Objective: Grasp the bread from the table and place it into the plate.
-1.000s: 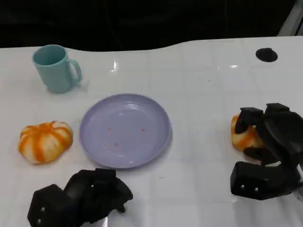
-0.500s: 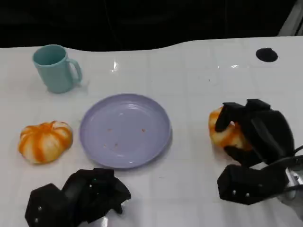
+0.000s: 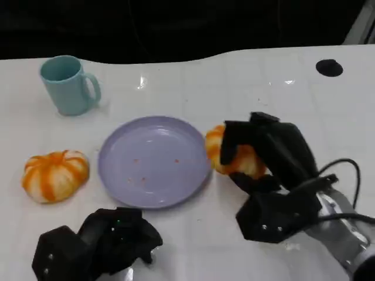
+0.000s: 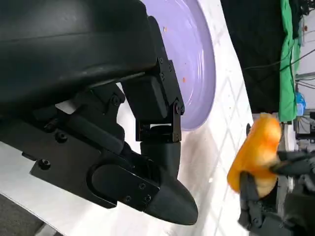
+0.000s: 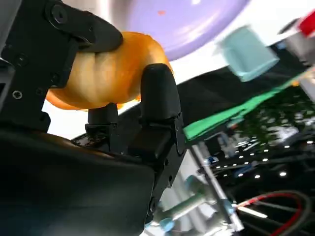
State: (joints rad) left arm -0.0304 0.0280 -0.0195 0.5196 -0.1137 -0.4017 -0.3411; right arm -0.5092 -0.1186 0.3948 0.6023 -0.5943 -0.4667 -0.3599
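- Looking down from the head view, the right hand (image 3: 258,155) holds the round orange bread roll (image 3: 234,157) with its fingers closed around it, just beside the right rim of the round purple plate (image 3: 153,161) on the white surface (image 3: 246,88).
- The left hand (image 3: 111,240) sits low near the plate, fingers curled in, holding nothing.
- A second orange roll (image 3: 55,174) lies left of the plate, and a light blue mug (image 3: 67,85) stands behind.
- In the left wrist view, the left hand's black fingers (image 4: 157,147) are bent in front of the plate (image 4: 197,64).
- In the right wrist view, the black fingers (image 5: 157,98) press the bread (image 5: 108,73) from both sides.

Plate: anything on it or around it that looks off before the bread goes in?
Nothing serious. The plate sits flat and empty, apart from a few small orange specks on its surface. The right hand holds the bread just beside its rim. The mug stands upright, nothing spilled.
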